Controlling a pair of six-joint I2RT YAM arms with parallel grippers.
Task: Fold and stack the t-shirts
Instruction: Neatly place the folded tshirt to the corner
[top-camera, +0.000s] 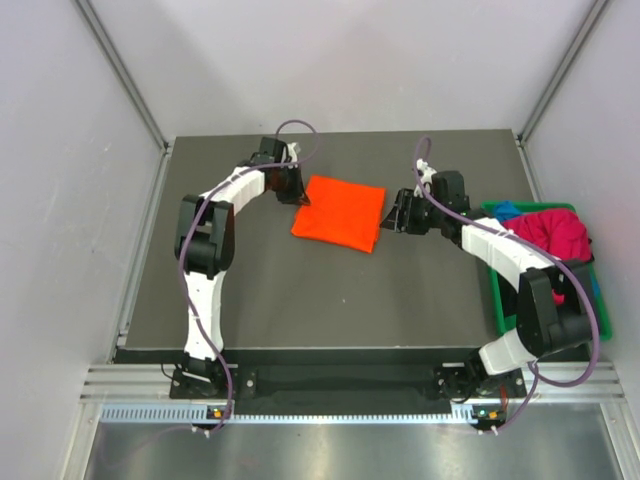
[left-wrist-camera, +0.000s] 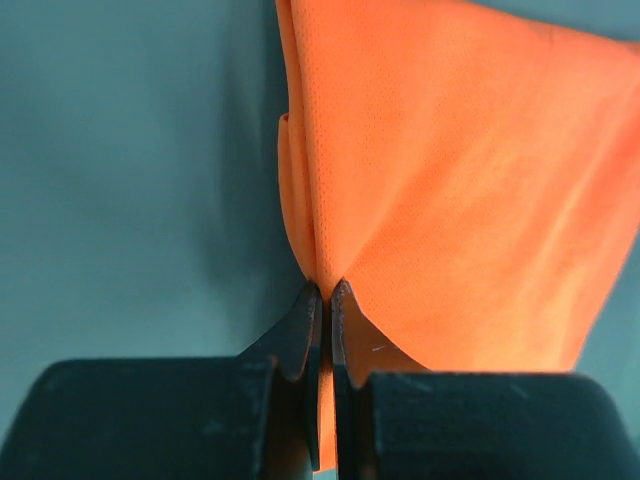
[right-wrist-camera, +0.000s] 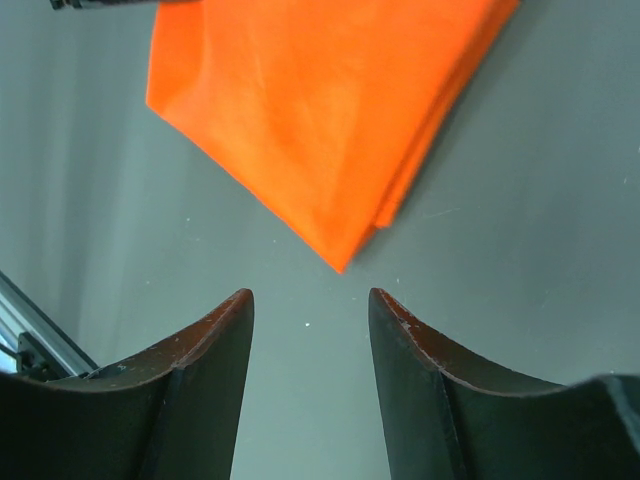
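Note:
A vivid orange t-shirt (top-camera: 340, 212) lies folded into a rectangle on the dark table. My left gripper (top-camera: 297, 197) is shut on its left edge; the left wrist view shows the jaws pinching orange cloth (left-wrist-camera: 440, 180) at the gripper (left-wrist-camera: 327, 290). My right gripper (top-camera: 393, 217) is open and empty just right of the shirt; in the right wrist view the gripper (right-wrist-camera: 310, 297) faces the shirt's corner (right-wrist-camera: 320, 110) with a small gap. A magenta-red shirt (top-camera: 555, 232) and a blue shirt (top-camera: 507, 210) lie bunched in the bin.
A green plastic bin (top-camera: 500, 300) stands at the table's right edge beside the right arm. The grey table (top-camera: 330, 300) spreads in front of the shirt. White walls and metal posts surround the table.

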